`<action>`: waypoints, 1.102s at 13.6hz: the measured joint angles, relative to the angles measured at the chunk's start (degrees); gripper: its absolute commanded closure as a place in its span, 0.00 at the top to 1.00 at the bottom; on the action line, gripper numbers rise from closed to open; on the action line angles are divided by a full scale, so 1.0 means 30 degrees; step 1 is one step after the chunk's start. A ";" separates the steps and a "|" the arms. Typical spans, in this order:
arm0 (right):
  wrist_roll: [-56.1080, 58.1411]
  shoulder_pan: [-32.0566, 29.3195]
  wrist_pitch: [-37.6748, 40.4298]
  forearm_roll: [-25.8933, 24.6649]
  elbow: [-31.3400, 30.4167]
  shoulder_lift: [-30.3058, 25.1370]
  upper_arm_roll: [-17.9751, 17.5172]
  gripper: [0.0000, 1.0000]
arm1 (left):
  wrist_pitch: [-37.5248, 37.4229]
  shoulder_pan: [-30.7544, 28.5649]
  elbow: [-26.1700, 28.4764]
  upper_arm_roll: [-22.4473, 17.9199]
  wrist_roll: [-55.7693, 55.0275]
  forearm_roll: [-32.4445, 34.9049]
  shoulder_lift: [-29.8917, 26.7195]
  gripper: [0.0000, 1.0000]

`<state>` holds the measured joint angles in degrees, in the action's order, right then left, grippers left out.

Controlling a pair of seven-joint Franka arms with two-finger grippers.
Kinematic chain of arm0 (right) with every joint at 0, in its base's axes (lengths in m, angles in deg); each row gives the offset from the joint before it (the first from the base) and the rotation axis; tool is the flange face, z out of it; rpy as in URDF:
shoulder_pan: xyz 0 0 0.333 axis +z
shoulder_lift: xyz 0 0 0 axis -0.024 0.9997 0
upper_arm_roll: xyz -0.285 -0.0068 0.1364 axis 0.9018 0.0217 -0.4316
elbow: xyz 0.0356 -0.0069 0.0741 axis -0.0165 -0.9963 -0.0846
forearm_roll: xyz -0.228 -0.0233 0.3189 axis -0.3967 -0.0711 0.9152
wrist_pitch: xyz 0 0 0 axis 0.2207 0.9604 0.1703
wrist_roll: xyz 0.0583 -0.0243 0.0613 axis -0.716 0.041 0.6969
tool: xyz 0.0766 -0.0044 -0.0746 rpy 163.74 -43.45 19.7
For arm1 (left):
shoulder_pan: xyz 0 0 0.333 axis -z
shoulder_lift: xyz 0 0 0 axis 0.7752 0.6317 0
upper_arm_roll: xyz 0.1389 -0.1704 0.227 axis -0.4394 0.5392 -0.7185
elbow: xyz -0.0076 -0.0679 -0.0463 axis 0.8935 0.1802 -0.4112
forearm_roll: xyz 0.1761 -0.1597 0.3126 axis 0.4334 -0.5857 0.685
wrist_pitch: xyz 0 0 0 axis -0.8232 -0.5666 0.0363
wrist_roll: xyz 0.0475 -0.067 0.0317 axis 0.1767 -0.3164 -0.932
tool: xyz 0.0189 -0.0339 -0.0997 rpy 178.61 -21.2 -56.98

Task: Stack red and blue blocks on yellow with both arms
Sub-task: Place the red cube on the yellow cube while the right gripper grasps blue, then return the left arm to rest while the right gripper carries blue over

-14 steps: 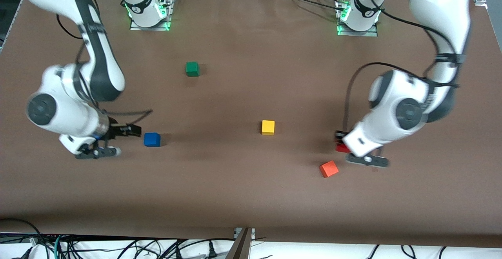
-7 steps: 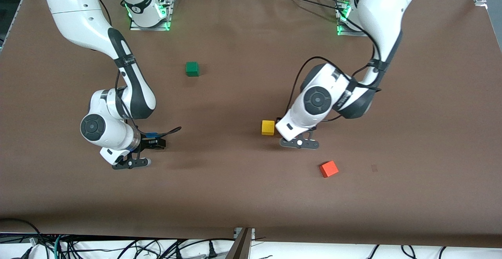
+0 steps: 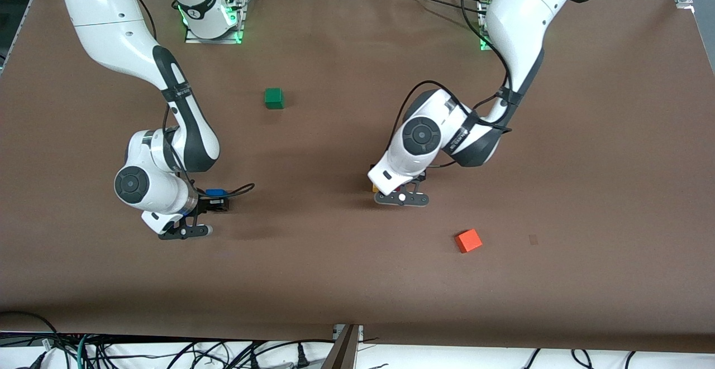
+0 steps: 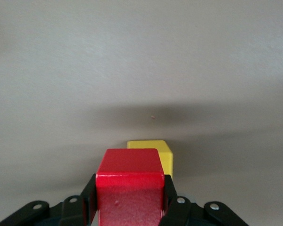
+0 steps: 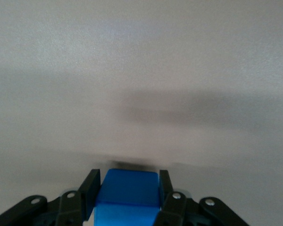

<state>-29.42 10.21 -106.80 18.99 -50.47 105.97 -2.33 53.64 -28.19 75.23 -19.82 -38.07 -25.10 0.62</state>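
Left wrist view shows the left pincer point(image 4: 130, 207) clamped on the red block point(image 4: 130, 188) just over the yellow block point(image 4: 153, 153), not squarely; released so, it might topple. Right pincer point(image 5: 127, 197) is closing on the blue block point(image 5: 128, 195) on the tabletop point(image 3: 335, 279).

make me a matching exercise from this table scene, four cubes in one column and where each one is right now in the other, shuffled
Column one:
1. red cube
2. blue cube
3. green cube
4. orange-red cube

Column two:
A. on the table, nearest the robot bases
B. on the table, with the right gripper closing on it
C. held in the left gripper, over the yellow cube
D. on the table, nearest the front camera

Pairs: 1-C, 2-B, 3-A, 4-D
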 measured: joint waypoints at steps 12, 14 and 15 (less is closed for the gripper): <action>-0.3637 0.2003 0.6785 0.0119 0.5055 -0.1059 -0.0206 0.36 | -0.0352 0.1448 -0.1908 -0.1979 -0.0348 0.0000 0.0519 1.00; -0.4670 0.2468 0.8155 0.0182 0.6456 -0.1103 -0.0259 0.36 | -0.1658 0.0667 -0.3259 -0.2148 -0.0357 0.0000 0.0259 1.00; -0.5274 0.2594 0.8908 0.0287 0.7163 -0.1129 -0.0442 0.36 | -0.2462 0.0009 -0.3932 -0.2180 -0.0354 0.0000 -0.0099 1.00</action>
<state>-45.24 17.99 -80.08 19.85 -28.98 102.58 -3.65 46.25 -28.16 63.43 -26.36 -39.13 -25.10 0.33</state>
